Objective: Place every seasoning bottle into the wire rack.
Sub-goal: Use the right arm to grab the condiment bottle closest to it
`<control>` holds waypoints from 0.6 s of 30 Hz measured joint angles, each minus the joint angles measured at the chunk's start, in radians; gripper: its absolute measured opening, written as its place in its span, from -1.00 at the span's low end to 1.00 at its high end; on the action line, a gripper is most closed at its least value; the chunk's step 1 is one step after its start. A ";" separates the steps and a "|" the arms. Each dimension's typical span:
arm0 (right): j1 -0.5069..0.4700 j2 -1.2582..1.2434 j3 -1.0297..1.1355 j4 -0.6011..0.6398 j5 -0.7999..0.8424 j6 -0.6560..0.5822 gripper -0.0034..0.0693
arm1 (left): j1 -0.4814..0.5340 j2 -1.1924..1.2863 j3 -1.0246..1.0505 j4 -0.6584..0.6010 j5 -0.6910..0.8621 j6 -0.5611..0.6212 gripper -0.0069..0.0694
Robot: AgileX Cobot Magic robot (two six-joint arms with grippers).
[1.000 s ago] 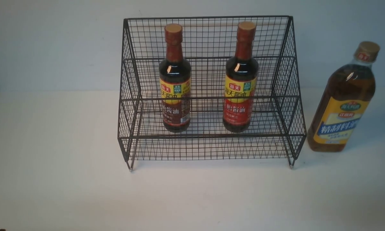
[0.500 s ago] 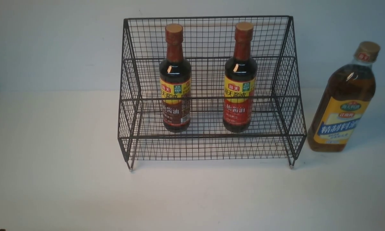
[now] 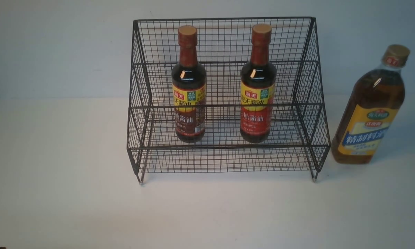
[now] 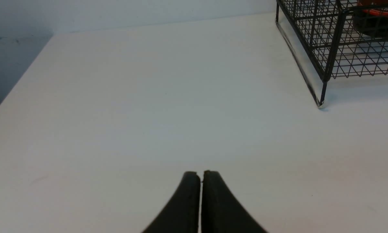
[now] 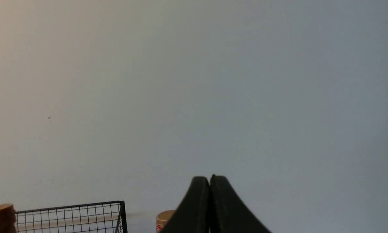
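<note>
Inside the wire rack [image 3: 224,159], two soy-sauce bottles [image 3: 188,83] [image 3: 258,83] stand upright; right of it, on the worktop [image 3: 55,173] — the amber bottle [image 3: 368,114]. Left gripper [image 4: 201,176] and right gripper [image 5: 209,181] — fingers [image 4: 215,207] pressed together.

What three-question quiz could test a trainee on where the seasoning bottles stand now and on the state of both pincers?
1. True or false: the amber bottle stands inside the wire rack.
2. How many soy-sauce bottles stand in the rack? A) one B) two C) three
3. Fill in: the left pincer and the right pincer are both ____ and hold nothing.

Key: 1 false, it stands on the table beside the rack; 2 B; 3 shut.
</note>
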 joint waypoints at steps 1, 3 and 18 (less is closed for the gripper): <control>0.000 0.094 -0.015 -0.031 -0.055 0.042 -0.94 | 0.000 0.000 0.000 0.000 0.000 0.000 -0.83; 0.000 0.245 -0.058 -0.078 -0.138 0.113 -0.90 | 0.000 0.000 0.000 0.000 0.000 0.000 -0.83; 0.000 0.912 -0.379 -0.298 -0.293 0.195 0.32 | 0.000 0.000 0.000 0.000 0.000 0.000 -0.83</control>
